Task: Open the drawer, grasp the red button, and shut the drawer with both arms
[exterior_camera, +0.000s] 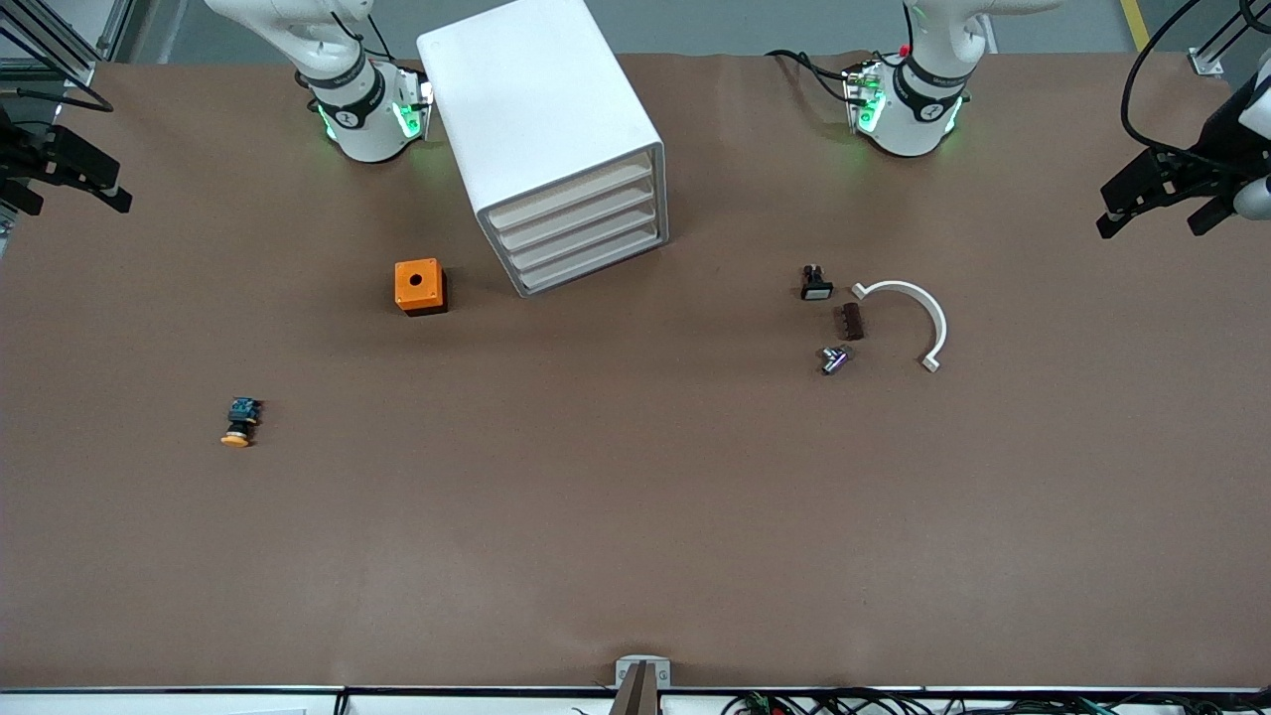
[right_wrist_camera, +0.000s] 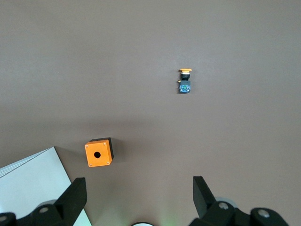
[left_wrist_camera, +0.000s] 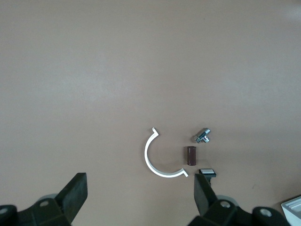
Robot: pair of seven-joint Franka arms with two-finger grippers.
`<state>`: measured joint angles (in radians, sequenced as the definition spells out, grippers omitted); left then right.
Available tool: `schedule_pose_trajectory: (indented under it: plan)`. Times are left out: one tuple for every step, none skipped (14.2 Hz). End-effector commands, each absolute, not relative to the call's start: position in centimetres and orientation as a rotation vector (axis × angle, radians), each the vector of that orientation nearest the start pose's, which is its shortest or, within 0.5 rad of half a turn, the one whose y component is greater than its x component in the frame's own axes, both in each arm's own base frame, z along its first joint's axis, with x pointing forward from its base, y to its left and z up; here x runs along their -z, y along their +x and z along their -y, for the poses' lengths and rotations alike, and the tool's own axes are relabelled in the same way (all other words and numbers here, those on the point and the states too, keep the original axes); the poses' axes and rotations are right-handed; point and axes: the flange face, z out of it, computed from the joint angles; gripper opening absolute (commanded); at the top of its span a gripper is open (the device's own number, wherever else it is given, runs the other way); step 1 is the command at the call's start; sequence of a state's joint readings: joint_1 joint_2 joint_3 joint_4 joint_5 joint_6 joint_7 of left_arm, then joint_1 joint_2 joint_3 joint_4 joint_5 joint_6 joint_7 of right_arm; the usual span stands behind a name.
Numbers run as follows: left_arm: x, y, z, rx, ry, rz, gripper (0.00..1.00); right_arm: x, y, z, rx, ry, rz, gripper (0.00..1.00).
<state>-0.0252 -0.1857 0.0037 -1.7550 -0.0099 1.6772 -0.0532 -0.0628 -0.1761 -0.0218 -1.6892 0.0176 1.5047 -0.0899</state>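
The yellow-capped button [exterior_camera: 238, 421] is only a lookalike, so with all four drawers [exterior_camera: 576, 230] of your cabinet [exterior_camera: 541, 119] shut, presumably hiding the red one, both grippers [exterior_camera: 1162, 199] [exterior_camera: 65, 174] wait wide-jawed, well clear.

Cabinet [exterior_camera: 549, 139] is sitting at the table's [exterior_camera: 635, 516] robot-base edge, betw. the two arm bases, drawers [exterior_camera: 581, 233] all shut. Cube [exterior_camera: 419, 286] is lying just beside it, twd the right arm's end. Yellow-capped button [exterior_camera: 238, 421] is lying nearer the front edge, twd the right arm's end. Curved bracket [exterior_camera: 909, 316], w/ three small parts beside it, is lying twd the left arm's end.
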Motion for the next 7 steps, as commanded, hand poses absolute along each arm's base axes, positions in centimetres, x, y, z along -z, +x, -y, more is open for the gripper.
schedule_pose_trajectory:
  plan:
    - [-64.8, 50.6, 1.2, 0.157, -3.135, 0.050, 1.00, -65.8, 48.3, 4.1, -0.004, -3.114, 0.001, 1.00]
    - [-64.9, 50.6, 1.2, 0.159, -3.135, 0.053, 1.00, -65.8, 48.3, 4.1, -0.004, -3.114, 0.001, 1.00]
    - [-64.9, 50.7, 1.3, 0.159, -3.136, 0.055, 1.00, -65.8, 48.3, 4.1, -0.004, -3.114, -0.002, 1.00]
    - [-65.0, 50.7, 1.2, 0.162, -3.136, 0.057, 1.00, -65.8, 48.3, 4.1, -0.004, -3.114, 0.001, 1.00]
    - [-64.8, 50.8, 1.2, 0.157, -3.136, 0.055, 1.00, -65.8, 48.2, 4.1, -0.006, -3.114, 0.001, 1.00]
    - [-64.6, 51.0, 1.2, 0.150, -3.138, 0.053, 1.00, -65.8, 48.2, 4.1, -0.006, -3.114, -0.002, 1.00]
    - [-63.9, 51.4, 1.2, 0.130, -3.140, 0.062, 1.00, -65.8, 48.2, 4.1, -0.006, -3.114, -0.002, 1.00]
